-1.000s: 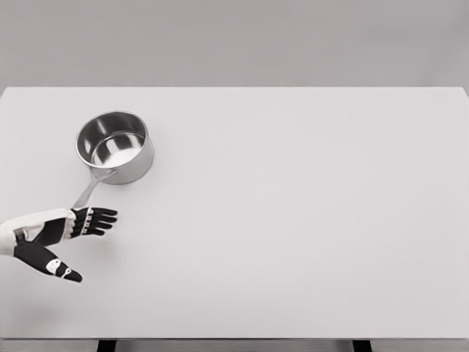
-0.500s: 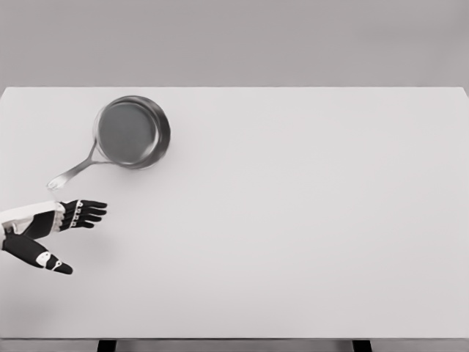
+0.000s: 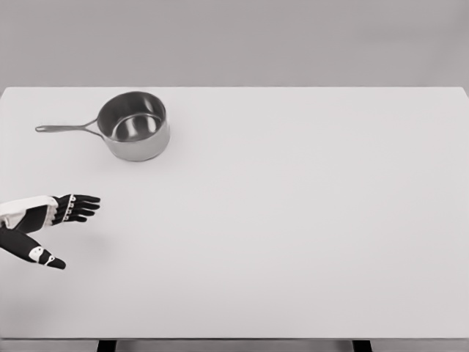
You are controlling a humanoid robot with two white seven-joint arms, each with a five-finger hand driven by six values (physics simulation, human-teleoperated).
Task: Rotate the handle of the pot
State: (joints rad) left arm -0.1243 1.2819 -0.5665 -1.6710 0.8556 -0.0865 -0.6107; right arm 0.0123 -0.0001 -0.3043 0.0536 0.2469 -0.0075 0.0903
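Observation:
A small steel pot (image 3: 135, 134) stands upright on the white table (image 3: 293, 220) at the back left. Its thin handle (image 3: 64, 127) points straight left, level with the rim. My left hand (image 3: 60, 227) hovers near the table's left edge, well in front of the pot and apart from it. Its black fingers (image 3: 79, 206) stretch out to the right and the thumb points down and right, holding nothing. The right arm does not show.
The table's far edge runs just behind the pot, under a plain grey wall. Two dark table legs (image 3: 107, 345) peek out below the front edge.
The pot has slid back and to the right, tipped briefly, and settled upright. Its handle swung from pointing toward me to pointing left. My left hand drew back to the left.

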